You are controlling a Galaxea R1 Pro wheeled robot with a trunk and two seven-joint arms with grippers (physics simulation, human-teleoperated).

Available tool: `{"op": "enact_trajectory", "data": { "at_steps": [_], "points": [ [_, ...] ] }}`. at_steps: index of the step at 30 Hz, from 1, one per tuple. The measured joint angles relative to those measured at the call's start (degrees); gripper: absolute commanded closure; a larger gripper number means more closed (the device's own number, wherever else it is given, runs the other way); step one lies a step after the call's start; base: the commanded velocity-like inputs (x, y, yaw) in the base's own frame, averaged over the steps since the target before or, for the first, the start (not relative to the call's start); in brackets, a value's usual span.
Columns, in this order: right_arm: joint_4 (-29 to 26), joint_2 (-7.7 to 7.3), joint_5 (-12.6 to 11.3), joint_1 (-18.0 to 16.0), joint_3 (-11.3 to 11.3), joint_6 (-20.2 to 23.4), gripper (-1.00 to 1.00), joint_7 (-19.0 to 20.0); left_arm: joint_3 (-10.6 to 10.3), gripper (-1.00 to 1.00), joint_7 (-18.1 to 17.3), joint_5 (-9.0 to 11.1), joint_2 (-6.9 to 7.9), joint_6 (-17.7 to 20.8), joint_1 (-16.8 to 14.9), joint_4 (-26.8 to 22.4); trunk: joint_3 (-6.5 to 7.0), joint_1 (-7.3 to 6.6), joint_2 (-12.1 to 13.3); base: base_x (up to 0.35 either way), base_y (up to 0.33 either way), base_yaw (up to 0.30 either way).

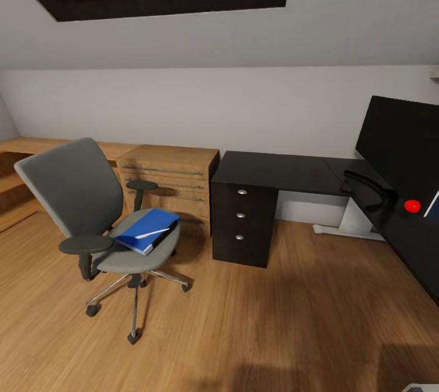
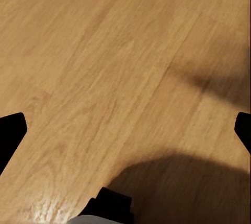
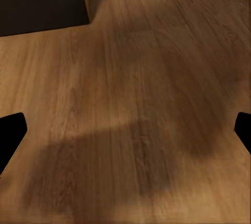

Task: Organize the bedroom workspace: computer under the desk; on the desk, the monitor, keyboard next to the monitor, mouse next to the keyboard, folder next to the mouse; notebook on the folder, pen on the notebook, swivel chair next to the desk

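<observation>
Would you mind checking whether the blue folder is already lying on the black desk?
No, the folder lies on the seat of the swivel chair, which stands on the wooden floor apart from the desk.

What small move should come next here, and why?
Probably roll the base toward the swivel chair: the folder lies on its seat with the pen on top, apart from the desk, and both end effectors hang open over bare floor.

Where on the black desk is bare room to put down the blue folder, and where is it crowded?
The desk is bare above the three-drawer pedestal, from the wooden chest across to the corner. The right wing is crowded: the monitor and its stand sit there. The folder lies on the swivel chair seat, a pen on it.
</observation>
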Motion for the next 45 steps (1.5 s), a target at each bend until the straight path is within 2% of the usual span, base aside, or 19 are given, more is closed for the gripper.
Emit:
{"op": "enact_trajectory", "data": {
  "at_steps": [6, 10, 25, 34, 45],
  "points": [
    [0.1, -0.93, 0.0, -0.1, 0.0, -1.9, -1.00, 0.0, 0.0, -1.00, 0.0, 0.0, -0.44, -0.1, 0.0, -0.3, -1.07, 1.31, -2.4, 0.000, 0.000, 0.000],
    [0.1, -1.00, 0.0, -0.1, 0.0, -2.0, -1.00, 0.0, 0.0, -1.00, 0.0, 0.0, -0.46, -0.1, 0.0, -0.3, -1.79, 2.19, -4.0, 0.000, 0.000, 0.000],
    [0.1, -0.93, 0.2, -0.1, 0.1, -2.0, -1.00, 0.0, 0.0, -1.00, -0.4, -0.1, -0.11, 0.0, 0.0, -0.1, -1.63, 2.20, -4.0, 0.000, 0.000, -0.190],
    [0.1, -0.84, 0.2, -0.1, 0.2, -0.8, -1.00, 0.0, -0.1, -1.00, -0.5, 0.0, -0.04, 0.0, 0.0, 0.0, -1.63, 2.20, -4.0, 0.006, 0.001, -0.039],
    [0.1, -0.84, 0.2, -0.1, 0.2, -0.4, -1.00, 0.0, -0.2, -1.00, -0.5, 0.0, 0.43, -0.1, 0.0, 0.1, -1.63, 2.17, -4.0, 0.244, 0.099, 0.000]
  ]
}}
